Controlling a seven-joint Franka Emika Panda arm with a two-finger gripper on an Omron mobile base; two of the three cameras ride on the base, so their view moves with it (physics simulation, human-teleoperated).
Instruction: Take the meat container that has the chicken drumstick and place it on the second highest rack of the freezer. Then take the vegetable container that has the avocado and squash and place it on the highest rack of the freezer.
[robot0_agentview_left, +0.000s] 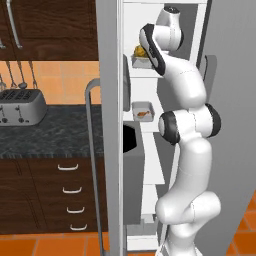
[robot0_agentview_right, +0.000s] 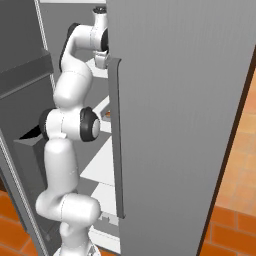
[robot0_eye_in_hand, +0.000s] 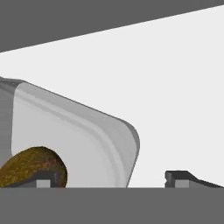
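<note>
Vegetable container (robot0_eye_in_hand: 78, 135) with avocado (robot0_eye_in_hand: 30, 166) and squash (robot0_agentview_left: 140, 51) sits on the highest rack (robot0_agentview_left: 142, 70) of the freezer (robot0_agentview_left: 112, 125); drumstick tray (robot0_agentview_left: 142, 111) rests one rack lower. Gripper (robot0_eye_in_hand: 111, 179) stands released, jaws straddling the container rim. Next: back straight out.

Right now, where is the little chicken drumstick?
The chicken drumstick lies in its small tray on the second highest rack inside the freezer, in the left base view, left of the arm's dark elbow joint.
</note>
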